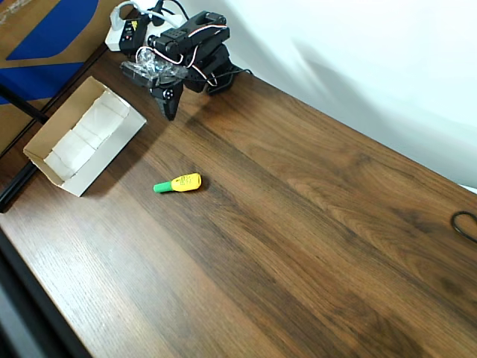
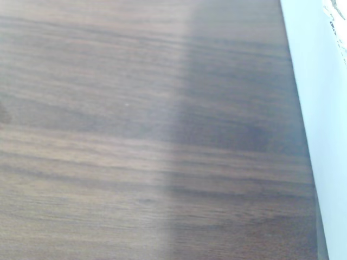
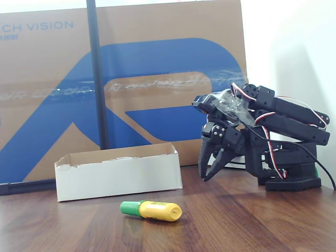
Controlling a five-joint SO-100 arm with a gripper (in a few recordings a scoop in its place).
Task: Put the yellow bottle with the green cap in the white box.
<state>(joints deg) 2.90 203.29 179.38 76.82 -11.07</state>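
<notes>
— Where's the bottle [image 1: 181, 183]?

— Lying on its side on the wooden surface [image 1: 313, 246], green cap toward the box [image 1: 83, 136] in the overhead view, a little way off from it. In the fixed view it lies just in front of the box, cap to the left.

— And the arm [image 3: 273, 136]?

— Folded up at the back of the surface, near the white wall [image 1: 373, 52]. The jaws [image 3: 210, 167] point down, their tips close together, clenched on nothing, well apart from the bottle.

— What's behind the box?

— A big brown cardboard sheet [image 3: 157, 79] with blue print, and a black pole [image 3: 97, 73].
</notes>
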